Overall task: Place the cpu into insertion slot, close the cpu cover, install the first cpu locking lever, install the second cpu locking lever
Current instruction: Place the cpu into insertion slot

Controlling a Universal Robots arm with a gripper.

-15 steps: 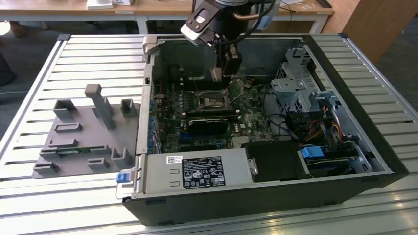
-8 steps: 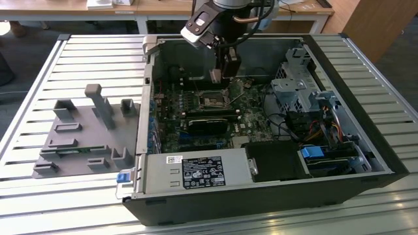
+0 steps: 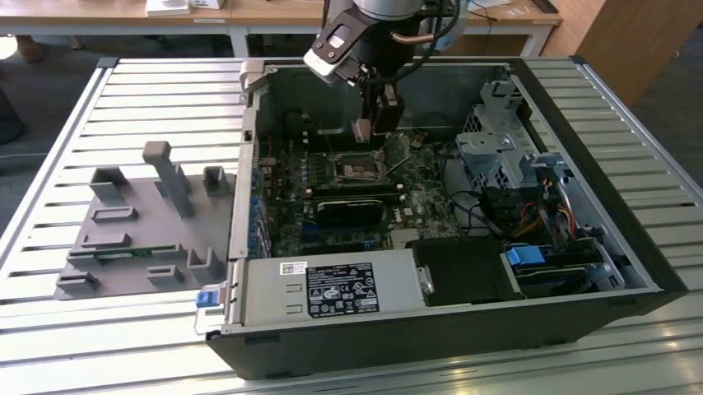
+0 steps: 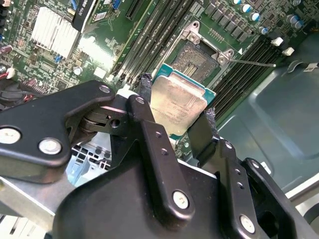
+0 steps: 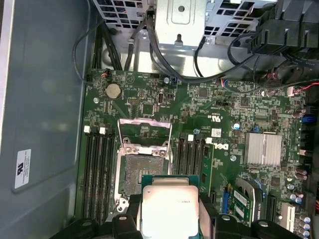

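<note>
- Gripper [image 4: 177, 103] clamped on the cpu [image 4: 180, 102]; black fingers [image 4: 154, 139] press on two opposite edges, silvery-beige lid facing the second wrist cam.
- Cpu held flat, green substrate edge showing round the lid. It hangs just above and slightly off the insertion slot [image 4: 197, 57], not seated, w/ a gap visible btwn chip and socket.
- First wrist view: same cpu [image 5: 170, 209] in the gripper [image 5: 170, 215], overlapping one edge of the insertion slot [image 5: 142, 172]. Dark contact field of the slot is bare.
- The cpu cover [image 5: 144, 121] is swung open, lying on the far side of the slot from the chip.
- Thin locking lever [image 4: 251, 62] sticks out sideways from a slot corner, unlatched.
- Long black memory slots [image 5: 97, 169] run along both sides of the slot; ribbed silver heatsink [image 5: 261, 149] further out on the board; coin battery [image 5: 113, 90] beyond the open cover.
- Exterior view: arm reaches down into the open computer case [image 3: 659, 271], gripper [image 3: 374, 123] directly over the insertion slot [image 3: 360, 169].
- Labelled power supply [image 3: 329, 288] nearer the cam than the slot.
- Grey parts fixture [image 3: 132, 222] well apart from the slot, outside the case on the exterior view's left, on the slatted table [image 3: 66, 123].
</note>
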